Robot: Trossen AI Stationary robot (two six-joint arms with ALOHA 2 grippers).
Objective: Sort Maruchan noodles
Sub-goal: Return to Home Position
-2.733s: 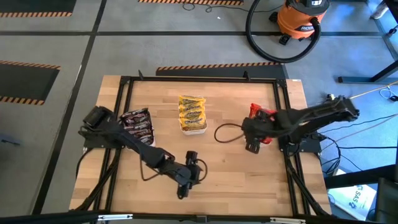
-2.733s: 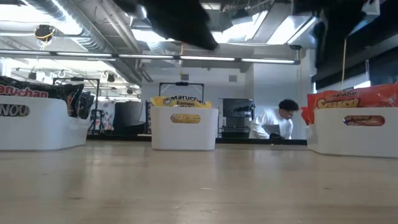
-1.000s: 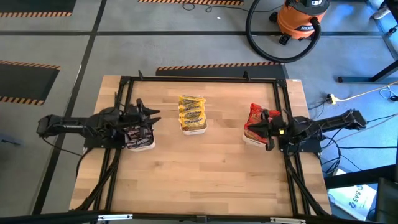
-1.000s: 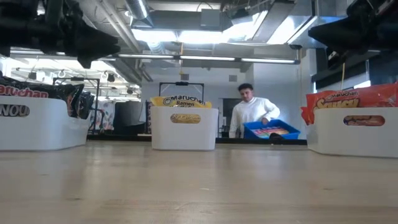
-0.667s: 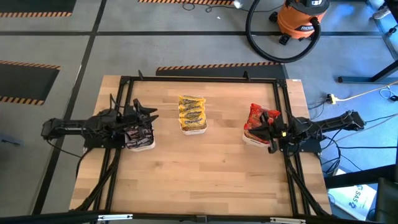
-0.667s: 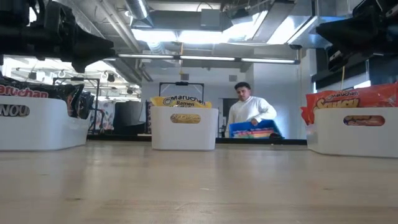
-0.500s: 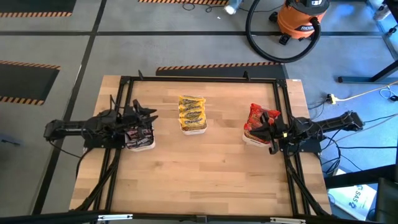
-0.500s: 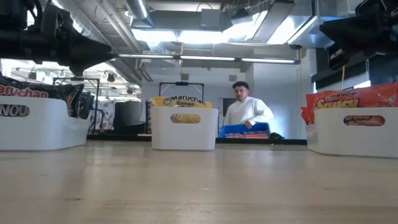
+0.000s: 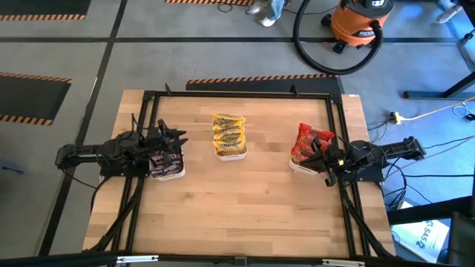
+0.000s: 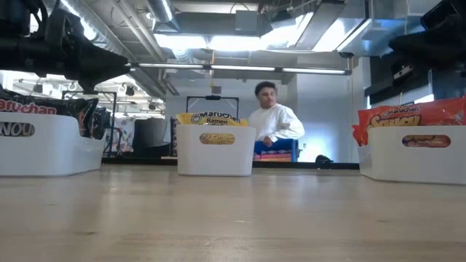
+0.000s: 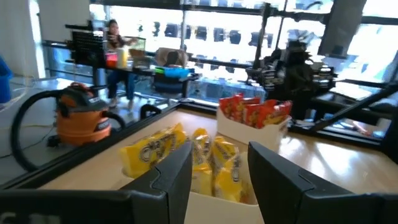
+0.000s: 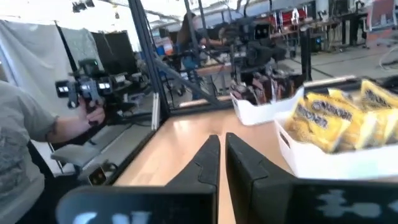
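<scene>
The Maruchan noodles stand sorted in three white trays on the wooden table. Dark packets point(image 9: 165, 157) fill the left tray, yellow packets point(image 9: 228, 133) the middle one and red-orange packets point(image 9: 307, 141) the right one. My left gripper point(image 9: 180, 139) hovers over the dark packets. It is open, with nothing between its fingers point(image 11: 219, 168). My right gripper point(image 9: 315, 154) hangs at the red-orange tray's right side. It is shut and holds nothing point(image 12: 222, 155).
Bare wood lies in front of the three trays, as the low view point(image 10: 233, 211) shows. A black frame point(image 9: 237, 95) borders the table. An orange shop vacuum point(image 9: 360, 21) stands on the floor beyond the far edge. A person point(image 10: 273, 124) moves about in the room behind.
My left gripper has risen a little and drawn back far toward the table's left edge. My right gripper has drawn back slightly toward the right edge as its arm folds. The packets have stayed still. The person behind has walked leftward carrying a blue bin.
</scene>
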